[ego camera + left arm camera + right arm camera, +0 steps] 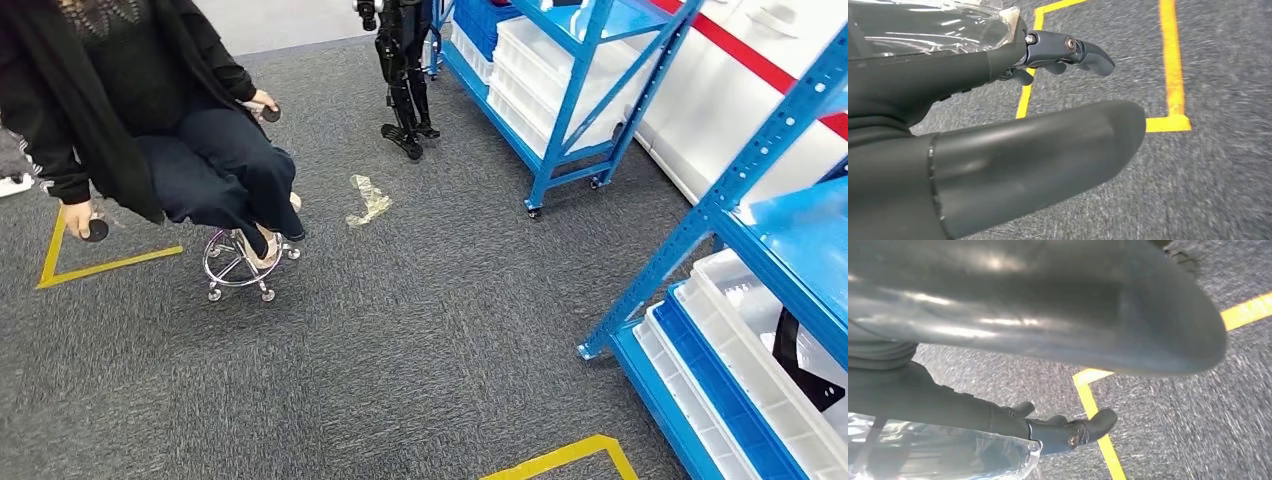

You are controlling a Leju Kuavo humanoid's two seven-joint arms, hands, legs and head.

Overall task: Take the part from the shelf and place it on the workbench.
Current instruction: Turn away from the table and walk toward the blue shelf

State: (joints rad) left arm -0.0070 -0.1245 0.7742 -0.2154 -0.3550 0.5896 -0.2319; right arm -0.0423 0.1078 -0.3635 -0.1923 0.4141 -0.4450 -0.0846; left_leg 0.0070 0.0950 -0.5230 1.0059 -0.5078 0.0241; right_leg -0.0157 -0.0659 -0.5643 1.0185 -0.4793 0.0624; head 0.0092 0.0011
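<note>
Probably stiff and light: black part [803,368] in shelf bin [712,312], best gripped round its narrow stem; left hand [1063,55] and right hand [1063,430] slack, fingers apart, holding nothing.

Blue shelf [735,185] holds white bins [770,380]; dark grey carpet [400,340] carries yellow tape lines [1170,60] beyond the grey left hand [1058,55].

Your left hand [998,130] hangs low, thick thumb stretched forward, the darker fingers [1068,50] lightly curled beyond it, and clear plastic wrap covers the hand itself. Your right hand [1048,315] hangs the same way, its fingers [1083,430] bent beside such a wrap. Neither hand grips anything.
</note>
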